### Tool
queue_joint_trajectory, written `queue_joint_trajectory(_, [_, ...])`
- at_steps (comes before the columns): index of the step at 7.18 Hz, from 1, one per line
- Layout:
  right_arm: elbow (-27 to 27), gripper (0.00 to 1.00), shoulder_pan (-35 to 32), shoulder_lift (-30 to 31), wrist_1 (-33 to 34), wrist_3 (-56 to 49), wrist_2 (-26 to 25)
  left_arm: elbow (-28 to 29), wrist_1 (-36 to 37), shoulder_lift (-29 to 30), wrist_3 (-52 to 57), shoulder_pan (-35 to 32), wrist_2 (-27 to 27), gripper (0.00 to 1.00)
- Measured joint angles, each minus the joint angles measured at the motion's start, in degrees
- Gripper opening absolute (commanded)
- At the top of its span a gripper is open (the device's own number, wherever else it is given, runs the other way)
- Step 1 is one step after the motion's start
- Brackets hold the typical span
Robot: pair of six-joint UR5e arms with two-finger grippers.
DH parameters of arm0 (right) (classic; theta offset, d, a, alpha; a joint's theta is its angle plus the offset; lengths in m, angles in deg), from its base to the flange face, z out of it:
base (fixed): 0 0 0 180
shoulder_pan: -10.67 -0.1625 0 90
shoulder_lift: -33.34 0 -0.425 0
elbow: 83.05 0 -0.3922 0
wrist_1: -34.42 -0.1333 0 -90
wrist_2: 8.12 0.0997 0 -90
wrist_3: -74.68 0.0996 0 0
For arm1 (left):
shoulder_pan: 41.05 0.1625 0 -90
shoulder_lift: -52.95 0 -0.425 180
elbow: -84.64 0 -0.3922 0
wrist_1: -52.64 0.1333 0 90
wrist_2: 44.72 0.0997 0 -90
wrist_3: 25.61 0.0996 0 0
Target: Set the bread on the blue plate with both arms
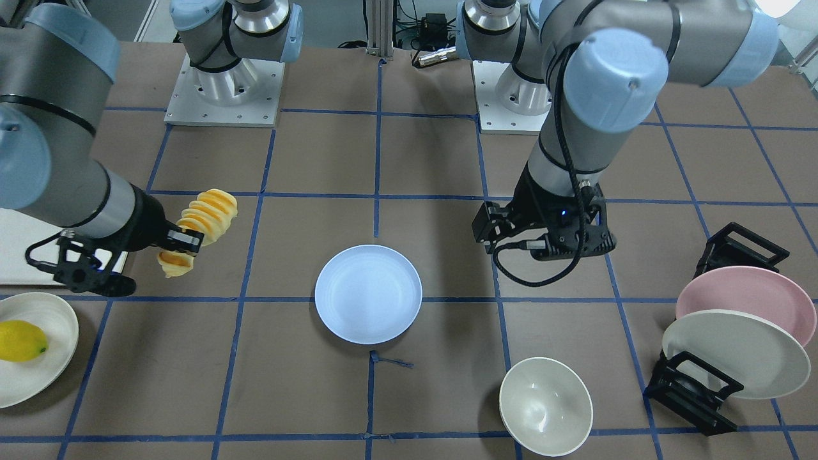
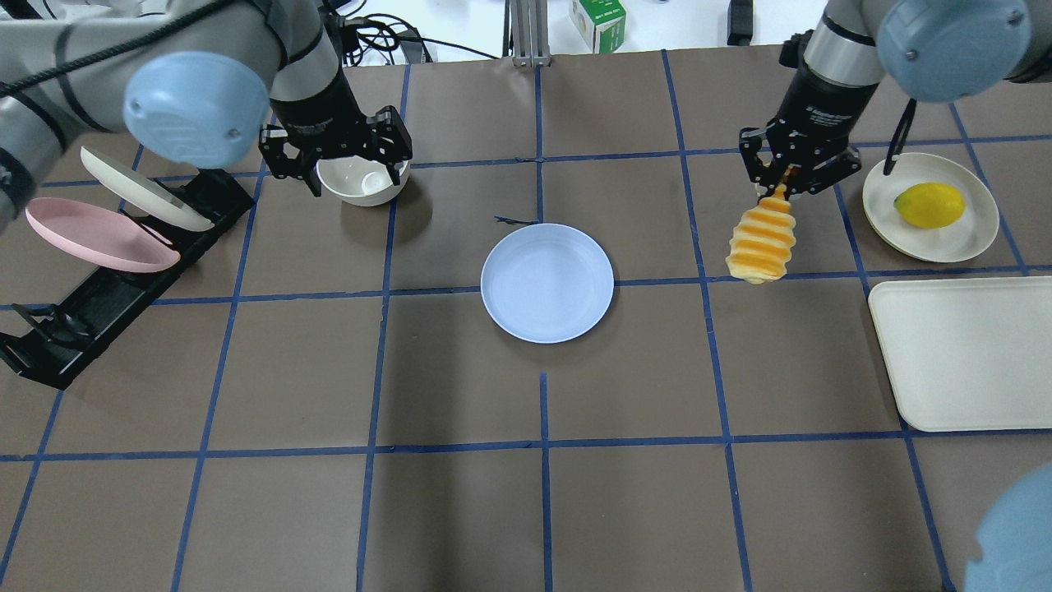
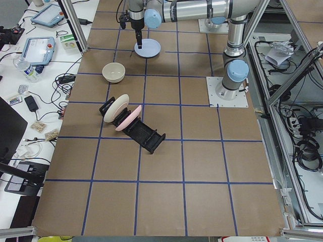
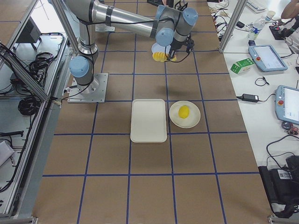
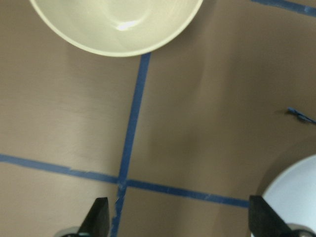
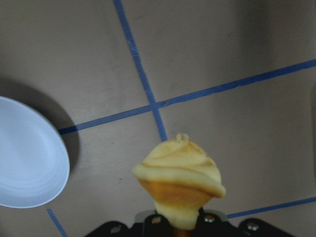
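Note:
The bread is a yellow loaf with orange ridges. It hangs by one end from my right gripper, which is shut on it and holds it above the table, to the right of the blue plate. The right wrist view shows the loaf end-on, with the plate at the left. The front view shows the bread, the right gripper and the bare plate. My left gripper is open and empty above the table near a bowl; its fingertips stand wide apart.
A cream bowl sits under the left arm. A black rack at the left holds a pink plate and a cream plate. A lemon lies on a cream plate at the right, beside a cream tray.

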State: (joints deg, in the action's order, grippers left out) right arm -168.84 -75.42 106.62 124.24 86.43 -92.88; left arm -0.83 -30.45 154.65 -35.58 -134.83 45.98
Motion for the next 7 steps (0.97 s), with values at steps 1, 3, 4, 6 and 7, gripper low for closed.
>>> queue_joint_trajectory(1, [0.2, 0.00, -3.5, -0.6, 1.4, 4.8, 1.7, 0.8, -3.0, -2.1, 0.8, 0.2, 0.1, 1.00])
queue_joint_trajectory(3, [0.5, 0.00, -10.5, -2.8, 6.2, 12.7, 3.7, 0.9, -5.0, -5.7, 1.2, 0.3, -0.1, 1.00])
queue_joint_trajectory(4, [0.5, 0.00, -13.4, -4.4, 9.3, 15.1, 4.0, 0.6, -5.3, -7.1, 1.2, 0.1, -0.2, 1.00])
queue_joint_trajectory(6, [0.5, 0.00, -17.9, -9.6, 17.0, 15.9, 4.0, -0.4, -6.7, -9.3, 1.4, 0.1, -0.2, 1.00])
queue_joint_trajectory(7, [0.5, 0.00, -19.4, -11.7, 20.1, 14.1, 4.0, -0.5, -7.1, -9.7, 1.4, 0.2, 0.0, 1.00])
